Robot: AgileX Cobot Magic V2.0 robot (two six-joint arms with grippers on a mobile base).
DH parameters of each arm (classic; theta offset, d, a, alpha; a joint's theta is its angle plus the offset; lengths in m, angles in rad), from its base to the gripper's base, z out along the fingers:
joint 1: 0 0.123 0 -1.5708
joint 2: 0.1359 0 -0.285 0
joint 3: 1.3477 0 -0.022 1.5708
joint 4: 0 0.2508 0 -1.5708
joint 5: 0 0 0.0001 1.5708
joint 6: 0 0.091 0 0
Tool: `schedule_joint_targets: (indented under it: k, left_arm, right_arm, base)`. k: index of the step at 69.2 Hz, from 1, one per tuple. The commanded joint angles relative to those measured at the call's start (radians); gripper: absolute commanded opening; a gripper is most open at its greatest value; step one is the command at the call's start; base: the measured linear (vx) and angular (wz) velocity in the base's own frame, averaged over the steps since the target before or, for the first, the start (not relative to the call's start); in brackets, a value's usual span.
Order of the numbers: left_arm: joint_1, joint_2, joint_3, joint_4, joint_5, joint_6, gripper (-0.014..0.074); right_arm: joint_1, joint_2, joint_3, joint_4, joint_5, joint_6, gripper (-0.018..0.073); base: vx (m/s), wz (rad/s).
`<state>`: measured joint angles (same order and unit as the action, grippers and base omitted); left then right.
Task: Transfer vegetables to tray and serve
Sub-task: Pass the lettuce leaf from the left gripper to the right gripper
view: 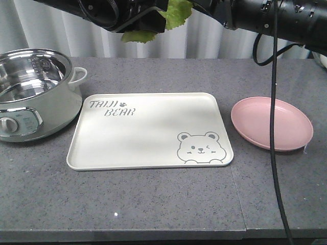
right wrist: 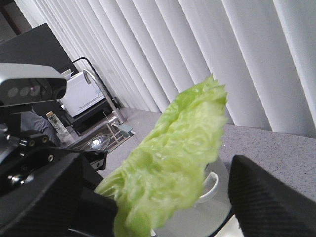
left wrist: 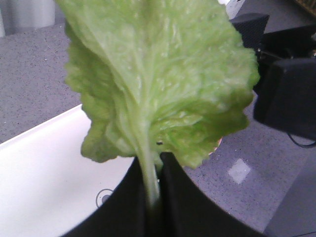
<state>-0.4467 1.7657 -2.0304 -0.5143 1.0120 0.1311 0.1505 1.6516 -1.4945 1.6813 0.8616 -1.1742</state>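
The vegetables (left wrist: 158, 84), a crinkly green lettuce leaf, hang high above the table with my left gripper (left wrist: 159, 168) shut on the pale stem. In the front view the vegetables (view: 176, 13) show at the top edge, above the far rim of the cream tray (view: 148, 130) with its bear face. My right gripper (right wrist: 158, 197) is open, its fingers spread wide on either side of the vegetables (right wrist: 173, 148). The leaf is not pinched between them. Below the leaf a part of the tray (left wrist: 44, 168) shows.
A steel-lined electric pot (view: 30, 87) with a white handle stands left of the tray. Under the leaf is the tray. A round pink plate (view: 271, 122) lies right of the tray. A black cable (view: 273, 153) hangs down across the plate.
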Motion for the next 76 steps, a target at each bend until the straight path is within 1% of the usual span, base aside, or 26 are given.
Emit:
schedule_joint_targets:
  k: [1,8,14,17,22,26,33,34,41,43,48,53,57,67,72,76]
  left_arm:
    - [-0.007,-0.047,-0.026,-0.039,-0.073,0.004,-0.0008]
    - [-0.007,-0.047,-0.026,-0.039,-0.070,0.004,-0.0008]
    - [-0.007,-0.047,-0.026,-0.039,-0.069,0.004,-0.0008]
    - [-0.007,-0.047,-0.026,-0.039,-0.069,0.004,-0.0008]
    - [-0.007,-0.047,-0.026,-0.039,-0.068,0.004,-0.0008]
    - [-0.007,-0.047,-0.026,-0.039,-0.067,0.004,-0.0008]
    - [-0.007,-0.047,-0.026,-0.039,-0.059,0.004,-0.0008]
    - [-0.007,-0.047,-0.026,-0.039,-0.054,0.004,-0.0008]
    - [-0.007,-0.047,-0.026,-0.039,-0.046,0.004,-0.0006]
    - [-0.007,-0.047,-0.026,-0.039,-0.045,0.004,-0.0004]
    - [-0.007,-0.047,-0.026,-0.039,-0.045,0.004,0.0010]
    - [-0.007,-0.047,-0.026,-0.039,-0.043,0.003,0.0048]
    - [-0.007,-0.050,-0.026,-0.039,-0.044,0.002,0.0094]
    - [-0.007,-0.067,-0.026,-0.038,-0.043,-0.007,0.0251]
    - [-0.007,-0.081,-0.026,-0.027,-0.043,-0.007,0.0330]
    - [-0.007,-0.093,-0.026,-0.005,-0.040,-0.007,0.0368]
  right_arm:
    - [0.025,-0.039,-0.034,0.108,-0.014,-0.012,0.0578]
    - [0.047,-0.036,-0.034,0.108,-0.063,-0.016,0.0578]
    - [0.049,-0.034,-0.034,0.108,-0.069,-0.016,0.0570]
    - [0.049,-0.034,-0.034,0.108,-0.071,-0.016,0.0553]
    - [0.049,-0.034,-0.034,0.108,-0.078,-0.015,0.0493]
    - [0.049,-0.034,-0.034,0.108,-0.080,-0.015,0.0416]
    - [0.049,-0.034,-0.034,0.107,-0.082,-0.015,0.0241]
    - [0.049,-0.034,-0.034,0.107,-0.082,-0.015,0.0202]
    - [0.049,-0.034,-0.034,0.107,-0.084,-0.016,0.0018]
    - [0.049,-0.034,-0.034,0.107,-0.084,-0.017,-0.0015]
    - [0.049,-0.034,-0.034,0.107,-0.083,-0.018,-0.0009]
    - [0.049,-0.034,-0.034,0.107,-0.084,-0.019,-0.0008]
    - [0.049,-0.034,-0.034,0.107,-0.084,-0.021,-0.0008]
    - [0.049,-0.034,-0.034,0.107,-0.086,-0.053,-0.0008]
    - [0.048,-0.034,-0.034,0.107,-0.101,-0.053,-0.0008]
    - [0.048,-0.035,-0.034,0.107,-0.133,-0.053,-0.0006]
  base:
    - [0.00,0.00]
    - [0.00,0.00]
    - [0.00,0.00]
    - [0.00,0.00]
    - [0.00,0.00]
    - [0.00,0.00]
    - [0.00,0.00]
    - [0.00,0.00]
    - [0.00,0.00]
    - [0.00,0.00]
    - [0.00,0.00]
    - [0.00,0.00]
    - [0.00,0.00]
    - [0.00,0.00]
    - [0.00,0.00]
    - [0.00,0.00]
